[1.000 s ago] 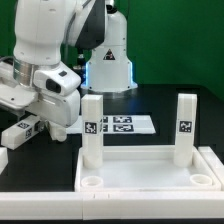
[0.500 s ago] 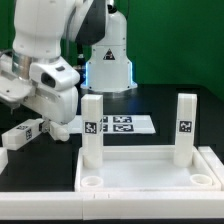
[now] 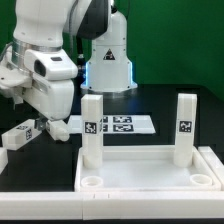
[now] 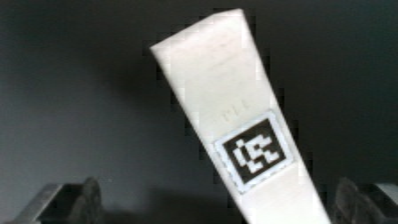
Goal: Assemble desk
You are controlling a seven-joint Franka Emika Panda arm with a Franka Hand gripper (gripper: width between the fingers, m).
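Lying on the black tabletop [image 3: 40, 170] at the exterior view's left, a loose leg [image 3: 20, 135] of the desk rests on its long side, slightly askew, with a square tag facing the camera. The robot arm [image 3: 45, 75] hangs over it (its bulky white wrist partly hides the hand from this camera). The wrist view shows the hand [image 4: 222, 200] released: its two dark fingertips [image 4: 71, 200] sit wide apart at opposite sides of the picture, and the loose leg [image 4: 222, 90] runs down between them with dark tabletop visible on either side, so neither fingertip touches it. The leg's tag [image 4: 254, 150] is on the end nearer the fingertips.

Further toward the exterior view's right, the marker board [image 3: 122, 124] lies flat on the tabletop just behind the desk panel [image 3: 140, 168]. The panel lies flat at the front of the scene, rim up, with round sockets visible at its two near corners. The first upright leg [image 3: 92, 140] stands in its far corner on the exterior view's left, and the second upright leg [image 3: 185, 145] stands in the far corner on the exterior view's right. Both stand straight and show their tags to the camera.
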